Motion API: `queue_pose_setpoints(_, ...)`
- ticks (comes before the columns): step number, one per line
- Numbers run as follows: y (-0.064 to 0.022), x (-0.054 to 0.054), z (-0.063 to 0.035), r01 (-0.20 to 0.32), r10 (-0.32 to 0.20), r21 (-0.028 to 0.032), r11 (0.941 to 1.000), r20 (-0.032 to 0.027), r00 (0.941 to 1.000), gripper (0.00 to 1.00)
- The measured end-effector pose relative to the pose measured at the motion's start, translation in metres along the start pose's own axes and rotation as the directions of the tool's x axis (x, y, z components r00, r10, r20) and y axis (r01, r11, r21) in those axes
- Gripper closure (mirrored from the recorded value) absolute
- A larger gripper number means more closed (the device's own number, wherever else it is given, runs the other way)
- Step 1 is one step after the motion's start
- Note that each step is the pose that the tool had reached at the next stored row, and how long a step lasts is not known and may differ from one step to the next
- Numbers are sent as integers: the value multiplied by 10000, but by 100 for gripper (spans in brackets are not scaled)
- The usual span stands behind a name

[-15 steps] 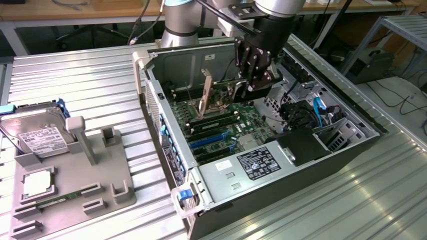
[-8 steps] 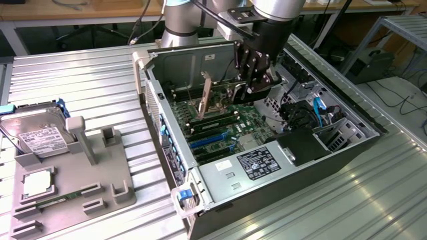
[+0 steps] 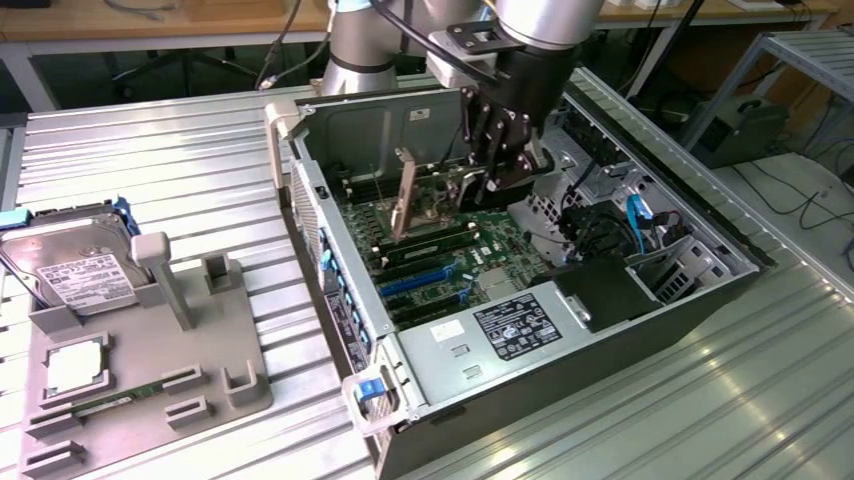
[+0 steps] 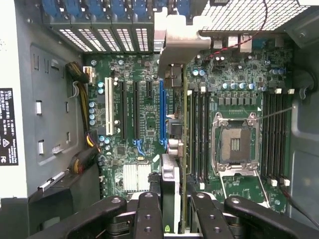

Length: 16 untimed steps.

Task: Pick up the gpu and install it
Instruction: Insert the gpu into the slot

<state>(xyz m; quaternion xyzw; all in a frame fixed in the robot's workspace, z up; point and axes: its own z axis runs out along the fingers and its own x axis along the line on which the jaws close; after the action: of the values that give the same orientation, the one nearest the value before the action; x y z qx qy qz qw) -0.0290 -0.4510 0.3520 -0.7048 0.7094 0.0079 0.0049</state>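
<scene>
- As I look down through my wrist camera, the gripper (image 4: 174, 209) is clenched on the gpu (image 4: 170, 179), with its black fingers (image 4: 148, 214) pressing the card from either side.
- The gpu stands on edge inside the open computer case (image 3: 334, 250), over the motherboard (image 4: 139, 134). Its silver bracket (image 4: 174, 50) points toward the case's vented wall.
- The card lines up between the blue slot (image 4: 162, 114) and the memory slots (image 4: 199, 134); I cannot tell whether it touches the board.
- The processor socket (image 4: 234, 144) lies just beyond the memory slots.
- At the exterior view's left, a grey tray (image 3: 214, 370) on the metal table (image 3: 174, 160) carries a hard drive (image 3: 67, 270).
</scene>
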Motion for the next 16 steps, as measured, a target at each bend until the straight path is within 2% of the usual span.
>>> queue_pose_setpoints(4, 14, -6, 23, 77, -77, 16, 10000, -6, 10000, 72)
queue_pose_setpoints(6, 39, -5, 80, 95, -95, 20, 10000, -6, 10000, 72)
queue_pose_setpoints(8, 112, -3, 145, 117, -117, 19, 9999, -5, 9999, 72)
queue_pose_setpoints(10, 164, -3, 168, 151, -151, 19, 9999, -7, 9999, 72)
queue_pose_setpoints(16, 241, -8, 263, 193, -193, 18, 9998, -7, 9998, 72)
